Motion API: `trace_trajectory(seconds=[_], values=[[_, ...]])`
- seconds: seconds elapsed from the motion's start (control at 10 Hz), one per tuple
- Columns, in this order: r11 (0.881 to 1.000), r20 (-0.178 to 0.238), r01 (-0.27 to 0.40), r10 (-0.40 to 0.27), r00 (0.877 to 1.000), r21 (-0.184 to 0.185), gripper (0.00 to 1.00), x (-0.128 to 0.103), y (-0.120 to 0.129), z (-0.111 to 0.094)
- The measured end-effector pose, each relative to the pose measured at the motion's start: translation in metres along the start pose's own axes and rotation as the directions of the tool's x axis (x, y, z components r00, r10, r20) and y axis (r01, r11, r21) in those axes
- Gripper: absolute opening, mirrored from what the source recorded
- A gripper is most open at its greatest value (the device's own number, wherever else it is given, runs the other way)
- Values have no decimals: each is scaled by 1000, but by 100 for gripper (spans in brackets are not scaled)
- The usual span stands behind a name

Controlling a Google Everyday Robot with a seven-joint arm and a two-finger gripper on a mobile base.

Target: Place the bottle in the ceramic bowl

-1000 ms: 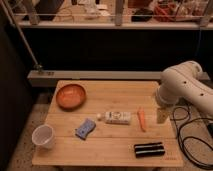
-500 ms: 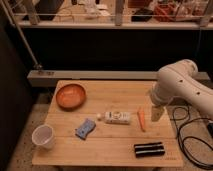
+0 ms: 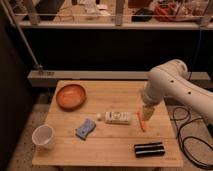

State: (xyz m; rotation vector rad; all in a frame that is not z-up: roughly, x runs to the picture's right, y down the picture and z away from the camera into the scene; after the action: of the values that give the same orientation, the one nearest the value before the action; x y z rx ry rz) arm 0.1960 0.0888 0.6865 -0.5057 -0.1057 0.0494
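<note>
On the wooden table (image 3: 112, 142) the bottle (image 3: 116, 117) lies mid-frame, the ceramic bowl (image 3: 70, 96) to its upper left, my gripper (image 3: 146, 114) just right of the bottle, open or closed I cannot tell.

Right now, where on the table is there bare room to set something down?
Bare wood on the table lies along the back, between the ceramic bowl and the arm, and at the front between the blue cloth and the black bar. The middle is crowded: bottle, carrot, and the tool hanging by the carrot.
</note>
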Motion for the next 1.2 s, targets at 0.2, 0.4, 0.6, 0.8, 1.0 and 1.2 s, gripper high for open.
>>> trace_trajectory(seconds=[0.2,0.4,0.6,0.8,1.0,1.2], values=[[1000,23,10,-10,1000,3,80,-21,-1,5],[1000,35,11,-12,999,9,80,-34,-1,9],[1000,50,17,-17,999,11,80,-45,-2,14],[1000,61,15,-16,998,10,80,-53,-1,23],[1000,73,24,-25,997,7,80,-69,-1,33],[1000,84,25,-25,996,1,80,-74,0,40]])
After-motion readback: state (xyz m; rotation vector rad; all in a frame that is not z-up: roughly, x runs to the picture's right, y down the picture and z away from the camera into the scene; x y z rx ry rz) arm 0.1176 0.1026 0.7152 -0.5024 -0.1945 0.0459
